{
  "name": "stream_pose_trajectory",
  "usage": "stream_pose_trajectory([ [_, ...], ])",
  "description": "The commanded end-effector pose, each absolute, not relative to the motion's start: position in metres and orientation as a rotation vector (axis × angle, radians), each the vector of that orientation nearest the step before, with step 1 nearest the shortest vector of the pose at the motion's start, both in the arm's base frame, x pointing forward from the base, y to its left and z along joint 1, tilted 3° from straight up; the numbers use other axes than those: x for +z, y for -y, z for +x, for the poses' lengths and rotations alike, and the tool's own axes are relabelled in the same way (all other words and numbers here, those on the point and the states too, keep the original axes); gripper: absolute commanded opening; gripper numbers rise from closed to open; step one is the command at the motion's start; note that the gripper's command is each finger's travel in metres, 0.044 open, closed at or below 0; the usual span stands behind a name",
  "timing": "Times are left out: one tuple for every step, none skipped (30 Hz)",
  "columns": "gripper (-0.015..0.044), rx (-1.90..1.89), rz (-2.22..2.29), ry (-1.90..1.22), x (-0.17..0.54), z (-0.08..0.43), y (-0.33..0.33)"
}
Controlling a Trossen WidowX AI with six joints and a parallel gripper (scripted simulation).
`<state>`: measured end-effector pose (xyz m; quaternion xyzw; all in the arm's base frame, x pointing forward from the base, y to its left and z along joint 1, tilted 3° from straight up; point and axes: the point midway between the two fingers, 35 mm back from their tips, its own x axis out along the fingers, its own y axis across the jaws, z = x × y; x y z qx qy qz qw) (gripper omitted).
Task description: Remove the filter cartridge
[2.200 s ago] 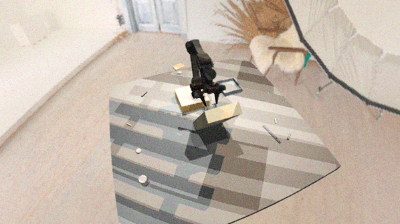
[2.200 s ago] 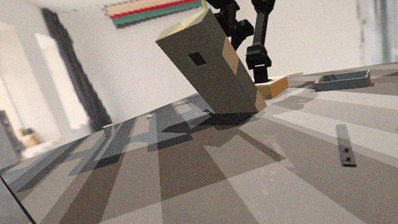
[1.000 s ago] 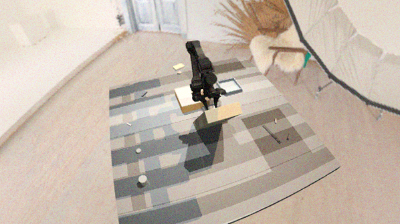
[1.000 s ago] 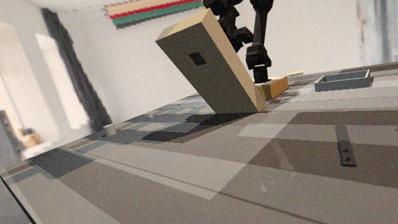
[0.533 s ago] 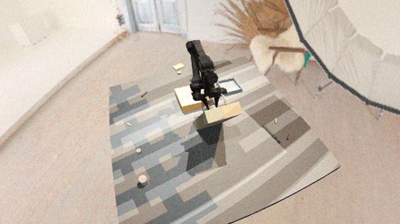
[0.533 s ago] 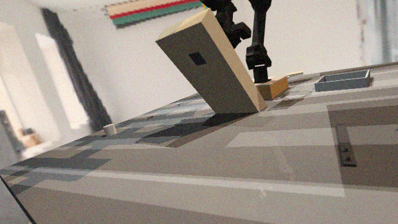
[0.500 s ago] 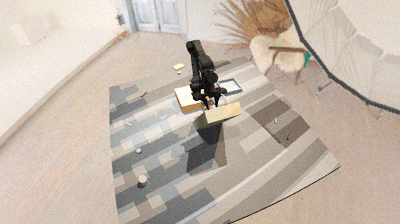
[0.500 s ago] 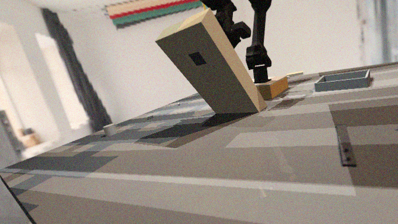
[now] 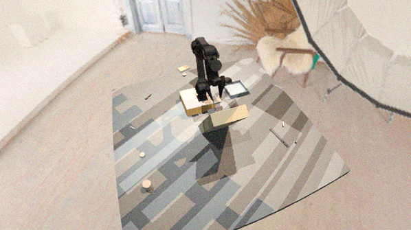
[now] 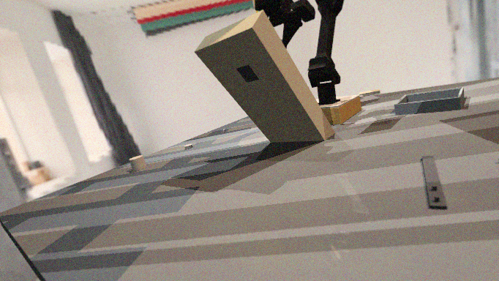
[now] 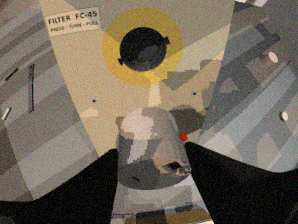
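Observation:
The service panel (image 9: 229, 116) (image 10: 271, 91) (image 11: 80, 75) is a tan slanted block. In the wrist view its round opening (image 11: 143, 49) is dark and empty inside a yellow ring, with a notch on either side. My gripper (image 9: 216, 97) (image 11: 151, 151) is shut on the filter cartridge (image 11: 150, 135), a grey cylinder out of the panel, in front of its face below the ring. Dark slot marks show on its near end. The fingertips are hidden behind the panel in the exterior view. The tray (image 9: 241, 95) (image 10: 432, 107) is shallow, blue-grey, and stands beside the arm base.
The arm base stands on a yellow box (image 9: 195, 111) (image 10: 342, 114) between panel and tray. A dark flat bar (image 9: 279, 138) (image 10: 433, 183) lies on the patterned table. A pale cylinder (image 9: 146, 184) (image 10: 137, 163) and a small pale disc (image 9: 142, 154) (image 10: 188, 146) are farther off.

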<state>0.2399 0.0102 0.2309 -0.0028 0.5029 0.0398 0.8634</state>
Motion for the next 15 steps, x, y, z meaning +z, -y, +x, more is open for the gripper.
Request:
stream_pose_trajectory([
  [0.0, 0.089, -0.009, -1.037, 0.248, 0.231, -0.009],
  [0.0, 0.089, -0.009, -1.037, 0.248, 0.232, -0.01],
  [0.0, 0.089, -0.008, -1.038, 0.248, 0.232, -0.011],
  [0.0, 0.089, -0.008, -1.039, 0.248, 0.232, -0.014],
  [0.0, 0.089, -0.008, -1.041, 0.247, 0.233, -0.016],
  [0.0, 0.089, -0.007, -1.042, 0.247, 0.233, -0.019],
  [0.0, 0.089, -0.007, -1.044, 0.247, 0.233, -0.022],
  [0.0, 0.089, -0.007, -1.045, 0.246, 0.234, -0.025],
  [0.0, 0.089, -0.006, -1.046, 0.246, 0.234, -0.028],
  [0.0, 0.09, -0.006, -1.047, 0.245, 0.234, -0.031],
  [0.0, 0.09, -0.006, -1.048, 0.245, 0.235, -0.034],
  [0.0, 0.09, -0.005, -1.049, 0.245, 0.235, -0.037],
  [0.0, 0.09, -0.005, -1.049, 0.244, 0.235, -0.039],
  [0.0, 0.09, -0.005, -1.05, 0.244, 0.235, -0.042],
  [0.0, 0.09, -0.005, -1.05, 0.244, 0.235, -0.045],
])
